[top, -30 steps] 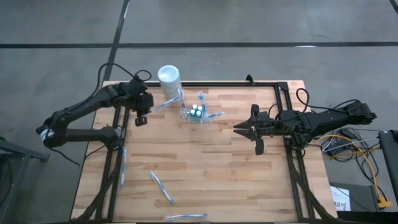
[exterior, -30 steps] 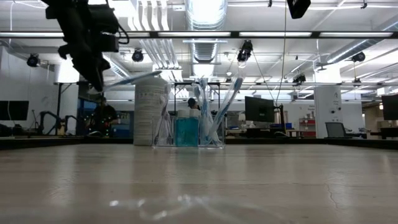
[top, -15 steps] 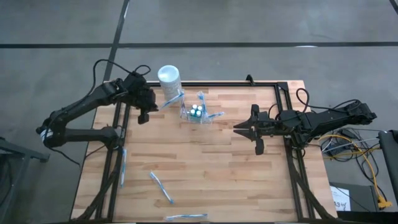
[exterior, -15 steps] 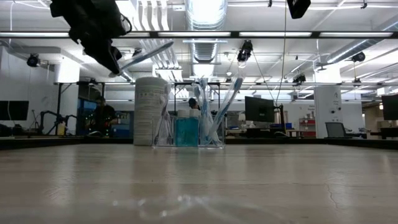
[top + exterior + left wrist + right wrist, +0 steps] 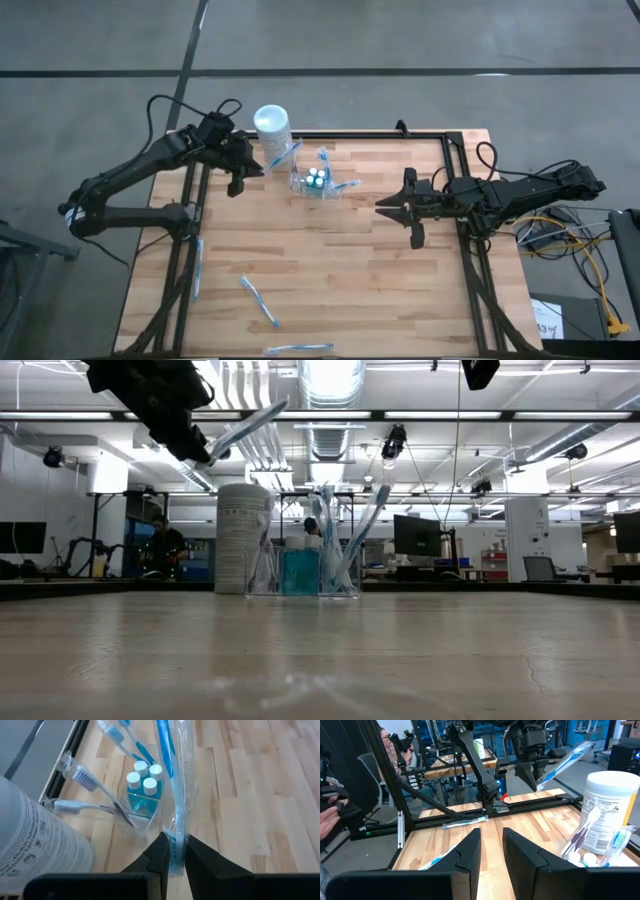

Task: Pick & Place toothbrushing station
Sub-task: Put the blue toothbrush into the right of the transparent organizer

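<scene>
1. Wooden table (image 5: 330,270) carries the toothbrushing station (image 5: 317,183), just beyond the left gripper (image 5: 243,170), whose jaws are clamped on a wrapped toothbrush (image 5: 176,795).
2. Right gripper (image 5: 383,209) waits well apart, jaws slightly parted, empty.
3. Station looks light, rigid, slick; grip a wall edge.

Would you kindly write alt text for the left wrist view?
The left end effector grips a wrapped blue toothbrush above the clear holder of small bottles and toothbrushes. A white cylindrical container stands beside it on the wooden table.

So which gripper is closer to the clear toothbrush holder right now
Left. The left gripper hangs just beside the clear holder, gripping a wrapped toothbrush above it. The right gripper waits farther off on the other side.
</scene>
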